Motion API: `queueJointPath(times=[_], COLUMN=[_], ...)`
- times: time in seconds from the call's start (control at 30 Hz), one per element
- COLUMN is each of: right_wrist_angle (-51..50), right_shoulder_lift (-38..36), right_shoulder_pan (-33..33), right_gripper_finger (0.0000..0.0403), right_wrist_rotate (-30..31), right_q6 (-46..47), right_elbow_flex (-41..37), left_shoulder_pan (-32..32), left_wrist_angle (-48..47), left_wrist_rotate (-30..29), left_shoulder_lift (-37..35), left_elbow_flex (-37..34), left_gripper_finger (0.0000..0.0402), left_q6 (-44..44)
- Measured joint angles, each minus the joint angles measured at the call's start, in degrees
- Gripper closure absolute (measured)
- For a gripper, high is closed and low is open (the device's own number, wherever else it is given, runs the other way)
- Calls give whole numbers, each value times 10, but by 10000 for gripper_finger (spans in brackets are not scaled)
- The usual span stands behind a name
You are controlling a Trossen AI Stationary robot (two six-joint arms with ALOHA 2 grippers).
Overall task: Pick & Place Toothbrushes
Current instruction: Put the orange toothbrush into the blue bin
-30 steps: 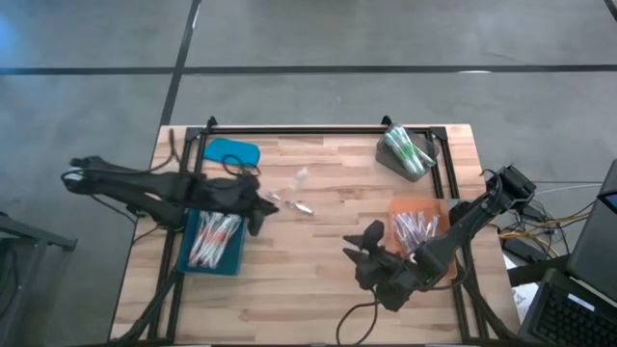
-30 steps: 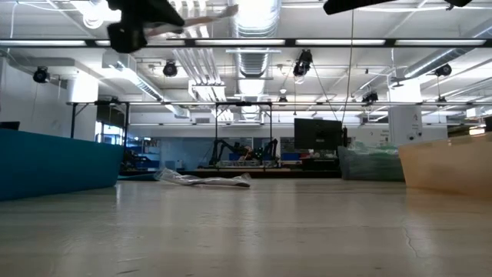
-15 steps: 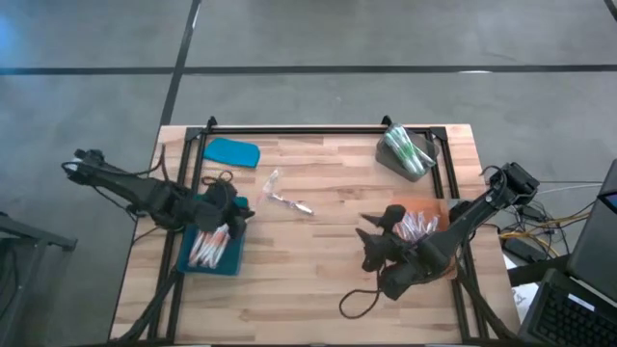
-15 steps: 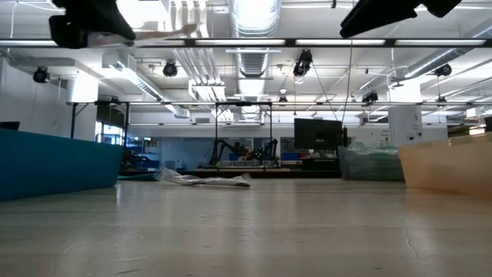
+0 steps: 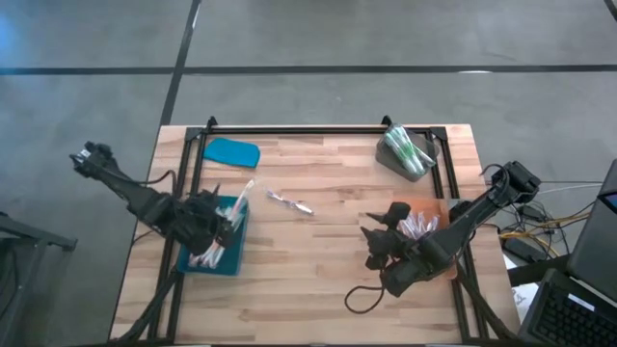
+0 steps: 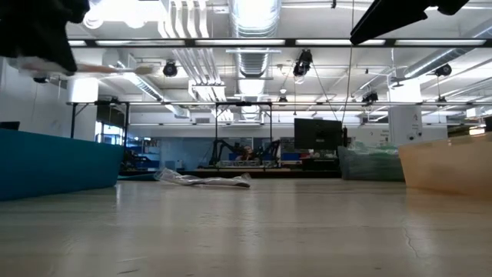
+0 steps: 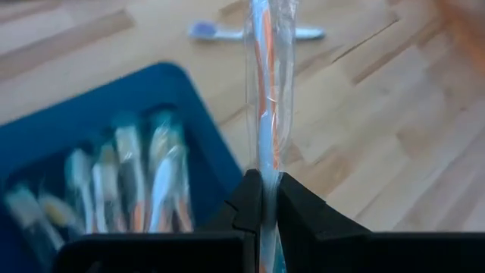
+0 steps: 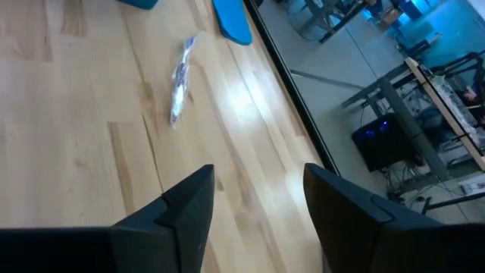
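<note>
My left gripper (image 5: pixel 228 220) hangs over the blue tray's (image 5: pixel 234 262) right edge, shut on a clear-wrapped toothbrush (image 7: pixel 264 83) with an orange-red handle. The tray holds several wrapped toothbrushes (image 7: pixel 129 178). Another wrapped toothbrush (image 5: pixel 289 202) lies flat on the wood in the table's middle. My right gripper (image 8: pixel 258 205) is open with nothing between its fingers. It hovers left of the orange tray (image 5: pixel 400 205), which holds several toothbrushes (image 5: pixel 416 225). My left gripper pinches the wrapped toothbrush near one end (image 7: pixel 263 186) between its two fingers. The fingers lie along its length, slanting down from the table's left. The toothbrush is lifted clear and sticks out past the fingertips (image 5: pixel 246 193) toward the table's far right.
A blue lid (image 5: pixel 231 151) lies at the far left. A grey bin (image 5: pixel 397 166) with green-packed toothbrushes stands at the far right. A black frame (image 5: pixel 308 130) runs along the far edge and down both sides. A cable loop (image 5: pixel 362 301) lies near the front edge.
My left gripper has carried the wrapped toothbrush from just right of the blue tray toward the left edge, over the blue tray, sinking a little and rolling as it went. My right gripper has shifted a little toward the far edge and rolled its wrist, staying open.
</note>
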Motion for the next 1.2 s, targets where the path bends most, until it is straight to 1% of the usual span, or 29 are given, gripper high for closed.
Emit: queueJointPath(times=[0.23, 0.5, 0.63, 0.87, 1.2], right_wrist_angle=[0, -2, -2, -2, -2], right_shoulder_lift=[0, 0, 0, -1, -1], right_shoulder_pan=[0, -2, -2, -2, -2], right_gripper_finger=[195, 203, 210, 211, 193], right_wrist_rotate=[0, -9, -10, -10, -9], right_q6=[0, 0, 0, 0, 17], right_elbow_flex=[-1, -1, -1, -1, -1], left_shoulder_pan=[-54, -86, -92, -95, -95], left_wrist_angle=[-13, -13, -12, 26, 64], left_wrist_rotate=[12, 74, 114, 153, 178], left_shoulder_lift=[0, 0, 0, 0, 2], left_elbow_flex=[-46, -93, -113, -154, -190], left_gripper_finger=[375, 375, 375, 374, 373], left_q6=[-109, -185, -208, -235, -239])
